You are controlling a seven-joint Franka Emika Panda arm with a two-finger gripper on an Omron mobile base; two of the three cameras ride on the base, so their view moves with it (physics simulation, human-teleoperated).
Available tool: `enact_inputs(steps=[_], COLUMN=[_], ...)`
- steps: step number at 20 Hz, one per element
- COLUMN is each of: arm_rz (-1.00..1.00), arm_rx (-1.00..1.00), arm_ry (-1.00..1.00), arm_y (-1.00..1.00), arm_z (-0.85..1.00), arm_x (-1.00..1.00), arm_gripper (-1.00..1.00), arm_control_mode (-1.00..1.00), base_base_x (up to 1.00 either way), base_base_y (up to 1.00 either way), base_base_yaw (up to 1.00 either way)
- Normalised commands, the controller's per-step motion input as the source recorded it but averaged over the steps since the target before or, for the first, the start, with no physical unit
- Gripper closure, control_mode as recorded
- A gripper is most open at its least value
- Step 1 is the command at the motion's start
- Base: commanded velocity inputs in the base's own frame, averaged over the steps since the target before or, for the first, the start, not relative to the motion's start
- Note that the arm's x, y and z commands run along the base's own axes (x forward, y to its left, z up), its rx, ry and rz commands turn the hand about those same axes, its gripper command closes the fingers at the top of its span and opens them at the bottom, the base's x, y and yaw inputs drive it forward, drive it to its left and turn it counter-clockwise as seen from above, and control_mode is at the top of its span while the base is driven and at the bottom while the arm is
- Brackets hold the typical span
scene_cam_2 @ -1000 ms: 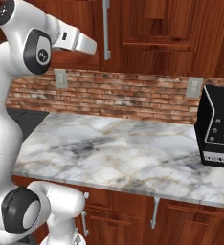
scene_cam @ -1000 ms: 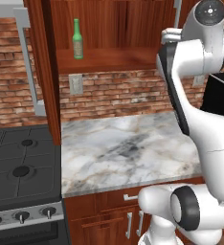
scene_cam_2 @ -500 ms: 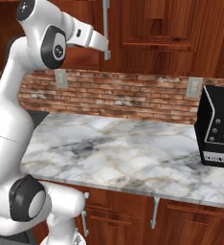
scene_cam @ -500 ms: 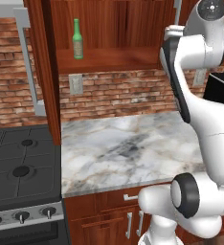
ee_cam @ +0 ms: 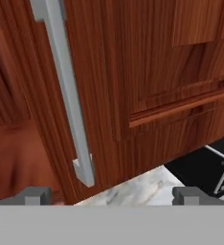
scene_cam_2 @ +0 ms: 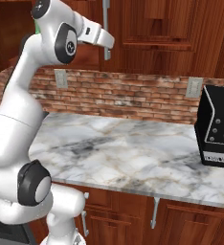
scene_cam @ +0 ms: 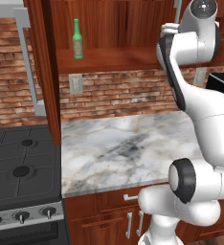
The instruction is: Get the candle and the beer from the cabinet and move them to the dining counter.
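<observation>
The beer [scene_cam: 77,39], a slim green bottle, stands upright on the shelf of the open left part of the cabinet [scene_cam: 115,56]. The candle and the dining counter are out of view. My arm is raised high in front of the cabinet's shut door [scene_cam_2: 171,38]. My gripper [scene_cam_2: 106,42] is open and empty, close to the long silver handle [scene_cam_2: 106,26]. In the hand view the fingertips [ee_cam: 37,194] stand wide apart below that handle [ee_cam: 66,91], which runs down the left of the door [ee_cam: 181,72].
A marble worktop [scene_cam: 128,143] backed with red brick lies under the cabinet. A black stove [scene_cam: 18,167] sits to its left and a black appliance [scene_cam_2: 219,129] stands at its right end. Low drawers [scene_cam_2: 181,215] run below.
The arm has lifted and swung the hand to the right, nearer the cabinet's silver handle. The jaws stay wide open. The beer has not moved.
</observation>
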Motion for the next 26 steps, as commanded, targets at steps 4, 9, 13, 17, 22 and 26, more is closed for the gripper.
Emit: enact_inputs(steps=[4,9,13,17,22,26], arm_rz=[0.00,0.02,0.07,0.12,0.13,0.12], arm_rx=[0.08,0.09,0.11,0.06,0.00,0.00], arm_ry=[0.00,0.01,0.00,0.00,0.00,-0.03], arm_y=[0.00,-0.02,0.00,-0.11,-0.14,-0.07], arm_z=[0.00,0.04,0.01,0.00,0.00,-0.02], arm_x=[0.45,0.46,0.39,0.36,0.21,0.12], arm_gripper=[-1.00,-1.00,-1.00,-1.00,-1.00,-1.00], arm_control_mode=[-1.00,-1.00,-1.00,-1.00,-1.00,-1.00], base_base_x=[0.00,0.00,0.00,0.00,0.00,0.00], base_base_y=[0.00,0.00,0.00,0.00,0.00,0.00], base_base_yaw=[0.00,0.00,0.00,0.00,0.00,0.00])
